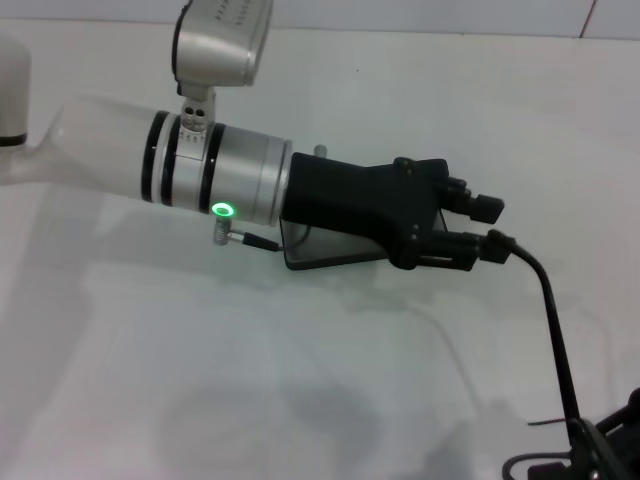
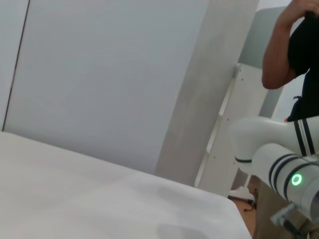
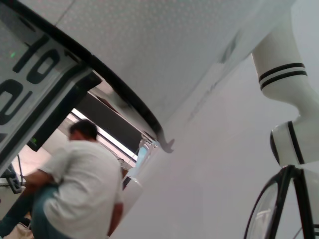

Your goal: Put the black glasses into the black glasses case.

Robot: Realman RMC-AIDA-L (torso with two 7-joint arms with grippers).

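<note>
My left arm reaches across the middle of the head view. Its gripper (image 1: 492, 227) hangs over the white table (image 1: 200, 380) with its fingers apart. The black glasses case (image 1: 325, 252) lies flat under that gripper's body, mostly hidden; I cannot tell whether it is open. The black glasses (image 1: 556, 335) are held at the bottom right corner by my right gripper (image 1: 608, 452). One slim temple arm rises from there, and its tip reaches the left gripper's lower finger (image 1: 497, 246). A lens rim of the glasses shows close up in the right wrist view (image 3: 264, 196).
A person in a white shirt (image 3: 84, 184) sits beyond the table, and another person's arm (image 2: 279, 55) shows by a white shelf. My right arm (image 2: 294, 179), with its green light, shows in the left wrist view. The table's near left part is bare.
</note>
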